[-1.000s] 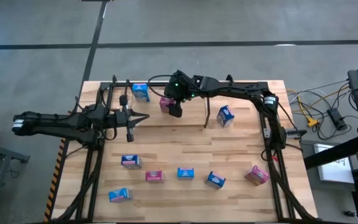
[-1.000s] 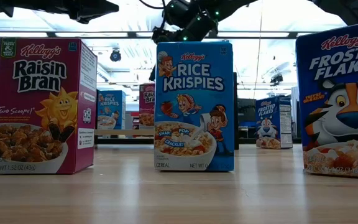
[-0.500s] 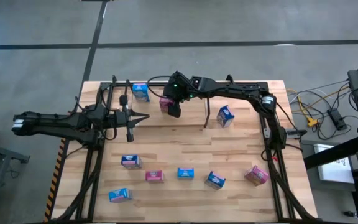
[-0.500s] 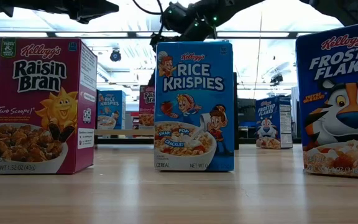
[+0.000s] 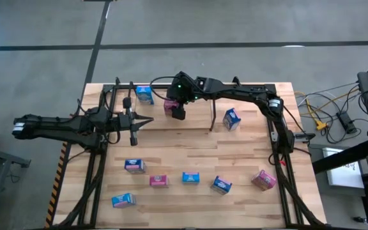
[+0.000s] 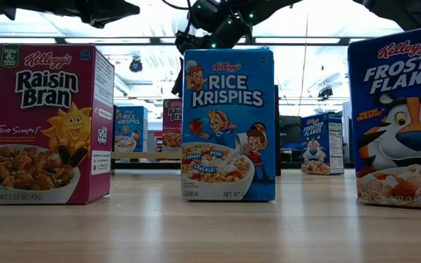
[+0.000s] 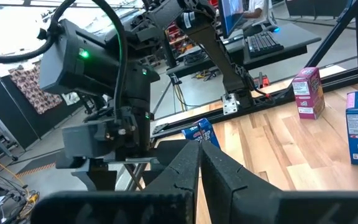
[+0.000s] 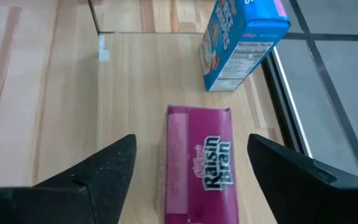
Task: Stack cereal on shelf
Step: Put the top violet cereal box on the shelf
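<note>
Standing on shelf, pink box: Raisin Bran box (image 8: 199, 163), glossy magenta card, flat rectangular top with white lettering; upright at the far edge of the table, directly under the right gripper.
Blue neighbour: Rice Krispies box (image 8: 240, 38), bright blue card with a white nutrition panel; upright just beside the pink box, apart from it, by the black rail.
Shelf: thin black metal rods (image 5: 213, 119) with upright dividers, over pale wood, along the table's far side.
Third far box: blue box (image 5: 232, 118), standing right of a divider rod.
Loose cereal: six small boxes in the near half of the table, among them a blue one (image 5: 191, 177) mid-row and a pink one (image 5: 264, 180) tilted at the right end; seen level, they show printed, smooth fronts.
Table: light butcher-block planks (image 5: 171, 150), visible seams, matte.
Right gripper: (image 5: 178, 112) hangs over the pink box, arm stretched from the right side across the far edge, wrist bent down.
Right fingers: (image 8: 98, 174) spread wide either side of the box top, not touching it; box released.
Left gripper: (image 5: 148, 121) held level above the table's left side, pointing toward the centre.
Left fingers: (image 7: 229, 180) dark, ribbed, pressed together, grasping nothing.
</note>
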Action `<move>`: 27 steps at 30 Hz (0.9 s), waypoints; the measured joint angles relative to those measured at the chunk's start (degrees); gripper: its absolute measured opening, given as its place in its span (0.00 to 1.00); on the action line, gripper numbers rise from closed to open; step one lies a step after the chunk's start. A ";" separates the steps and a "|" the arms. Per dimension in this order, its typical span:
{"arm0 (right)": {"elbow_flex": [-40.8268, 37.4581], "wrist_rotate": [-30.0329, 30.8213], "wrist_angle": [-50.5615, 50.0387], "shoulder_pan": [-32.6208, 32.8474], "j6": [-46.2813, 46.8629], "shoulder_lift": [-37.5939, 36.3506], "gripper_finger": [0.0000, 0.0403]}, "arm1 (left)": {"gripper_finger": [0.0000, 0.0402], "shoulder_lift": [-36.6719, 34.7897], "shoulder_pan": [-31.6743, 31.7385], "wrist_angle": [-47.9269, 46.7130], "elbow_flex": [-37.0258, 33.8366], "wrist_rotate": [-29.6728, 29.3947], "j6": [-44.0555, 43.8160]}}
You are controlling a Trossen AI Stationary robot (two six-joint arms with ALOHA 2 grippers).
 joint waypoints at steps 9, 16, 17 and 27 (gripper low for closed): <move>-1.75 0.20 0.23 -0.11 0.06 0.22 0.76 | 0.00 0.00 0.00 0.03 0.00 0.00 0.00; -1.75 0.47 1.33 -0.24 0.42 1.16 0.73 | 0.00 0.00 0.00 0.20 0.00 0.02 0.00; -1.75 0.42 1.29 -0.24 0.41 1.16 0.72 | 0.00 0.00 0.01 0.20 0.00 0.02 0.00; -0.05 2.12 -0.30 -0.09 -0.16 0.37 0.76 | 0.00 0.00 -0.01 0.17 0.00 0.02 0.00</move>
